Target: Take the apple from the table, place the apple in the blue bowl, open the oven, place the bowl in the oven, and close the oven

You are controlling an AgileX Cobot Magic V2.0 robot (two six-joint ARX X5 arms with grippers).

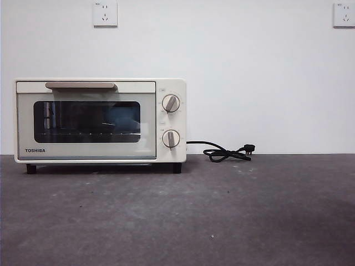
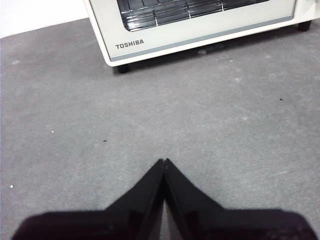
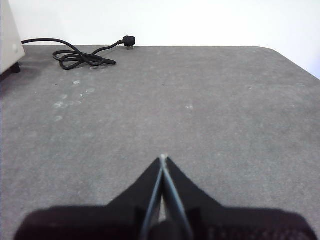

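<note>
The cream-white Toshiba oven (image 1: pixel 100 121) stands at the back left of the dark grey table (image 1: pixel 222 216), its glass door closed and its beige handle along the top. Through the glass something bluish shows dimly inside; I cannot tell what it is. The apple and the blue bowl are not in view on the table. My left gripper (image 2: pixel 164 161) is shut and empty, hovering over bare table in front of the oven (image 2: pixel 200 25). Over the table's right part my right gripper (image 3: pixel 163 158) is shut and empty too. Neither arm shows in the front view.
The oven's black cord and plug (image 1: pixel 227 152) lie coiled on the table to the right of the oven, also seen as the cord (image 3: pixel 82 57) in the right wrist view. A white wall with two sockets (image 1: pixel 105 14) stands behind. The table's right edge (image 3: pixel 300 65) shows.
</note>
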